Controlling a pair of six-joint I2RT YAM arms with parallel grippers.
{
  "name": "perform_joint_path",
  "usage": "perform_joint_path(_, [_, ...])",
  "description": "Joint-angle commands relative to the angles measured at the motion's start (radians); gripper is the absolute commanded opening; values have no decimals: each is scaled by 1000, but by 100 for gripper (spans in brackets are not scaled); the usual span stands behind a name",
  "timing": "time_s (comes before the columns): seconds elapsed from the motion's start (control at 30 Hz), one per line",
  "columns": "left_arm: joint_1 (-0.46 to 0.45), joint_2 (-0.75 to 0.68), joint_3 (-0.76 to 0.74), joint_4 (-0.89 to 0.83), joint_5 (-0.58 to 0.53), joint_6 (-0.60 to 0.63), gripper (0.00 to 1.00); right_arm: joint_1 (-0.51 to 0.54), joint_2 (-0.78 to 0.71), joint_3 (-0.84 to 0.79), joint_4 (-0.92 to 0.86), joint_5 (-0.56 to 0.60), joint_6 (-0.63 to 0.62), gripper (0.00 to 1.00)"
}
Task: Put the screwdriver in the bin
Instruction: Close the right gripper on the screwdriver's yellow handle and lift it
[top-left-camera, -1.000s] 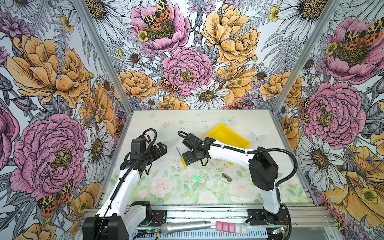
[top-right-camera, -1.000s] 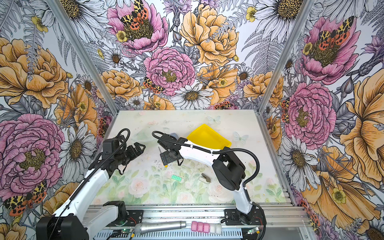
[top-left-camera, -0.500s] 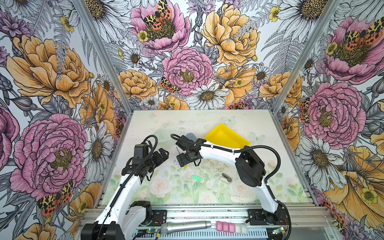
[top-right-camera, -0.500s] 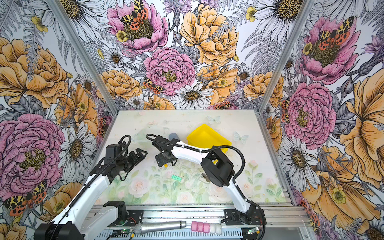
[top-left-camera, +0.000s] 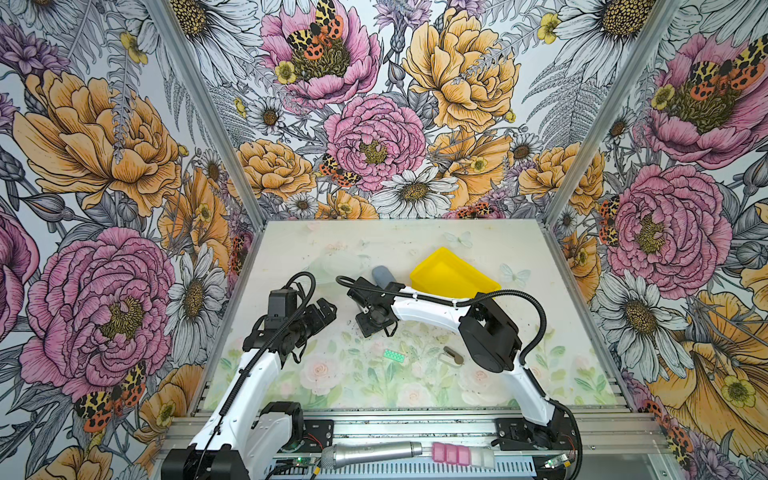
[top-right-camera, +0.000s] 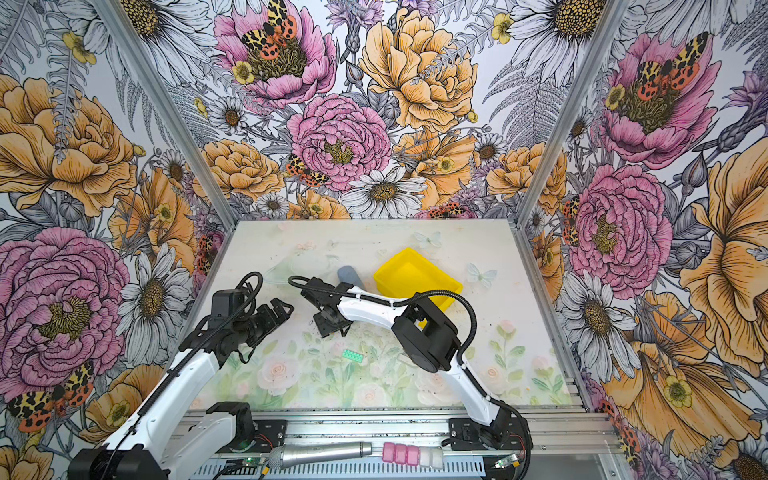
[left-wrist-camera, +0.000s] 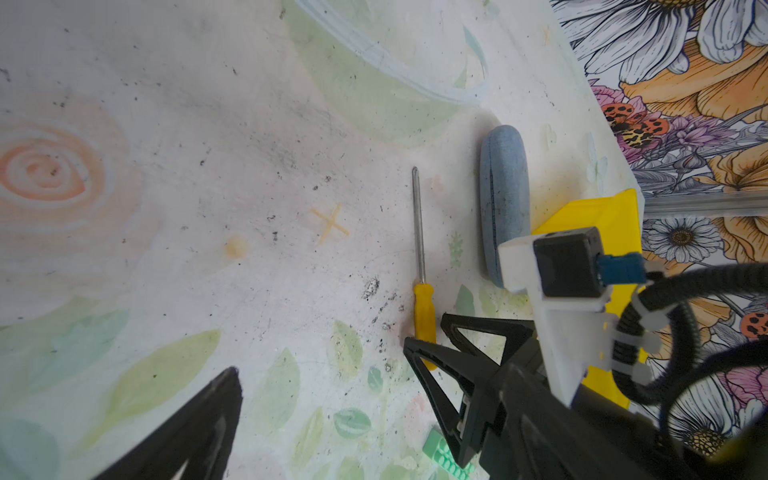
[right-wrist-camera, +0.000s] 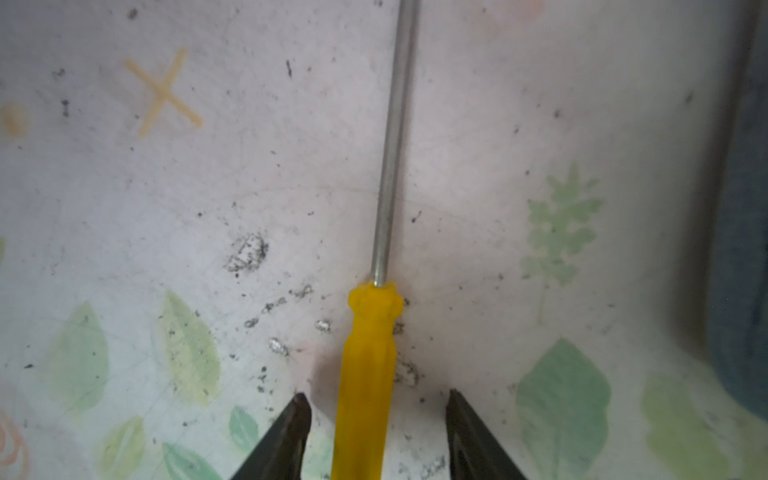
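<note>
A: While the screwdriver (right-wrist-camera: 365, 374) is lying flat on the worktop (top-left-camera: 415, 245), how is the right gripper (right-wrist-camera: 377, 395) set?

B: It is lowered over the yellow handle. In the right wrist view one black jaw is seen on each side of the handle, with a gap on both sides, so the gripper is released and nothing is grasped.

A: Where is the screwdriver found in the top views?

B: It is hidden there under the right gripper (top-left-camera: 370, 328), which is placed just left of the middle of the frame. In the left wrist view the thin shaft (left-wrist-camera: 419, 224) is seen running alongside a blue-grey case (left-wrist-camera: 505, 199), apart from it.

A: And the bin (top-left-camera: 453, 276)?

B: It is set to the upper right of that gripper in both top views, just beside the case (top-left-camera: 384, 275). Nothing is seen inside it.

A: What is shown of the left gripper (top-right-camera: 282, 308)?

B: It is held left of the right gripper, well apart from the screwdriver. Its fingers (left-wrist-camera: 199, 415) are spread and nothing is grasped.

A: Is anything else noted?

B: A green block (top-left-camera: 393, 355) and a grey-brown clip (top-left-camera: 452, 356) are seen lower on the worktop.
</note>
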Motion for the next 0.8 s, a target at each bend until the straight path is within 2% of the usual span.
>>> perform_joint_path(0.0, [11, 6, 16, -1, -33, 26, 99, 6, 31, 36, 13, 1, -3, 44])
perform_joint_path(0.2, [19, 7, 13, 0, -38, 31, 99, 3, 34, 39, 13, 1, -10, 25])
perform_joint_path(0.37, [16, 13, 24, 0, -57, 60, 99, -7, 10, 38, 23, -9, -21, 0])
perform_joint_path(0.6, [-8, 35, 73, 4, -70, 112, 99, -36, -140, 26, 51, 16, -52, 0])
perform_joint_path(0.77, [-116, 42, 143, 7, -152, 190, 99, -81, -295, -60, 50, 43, -55, 0])
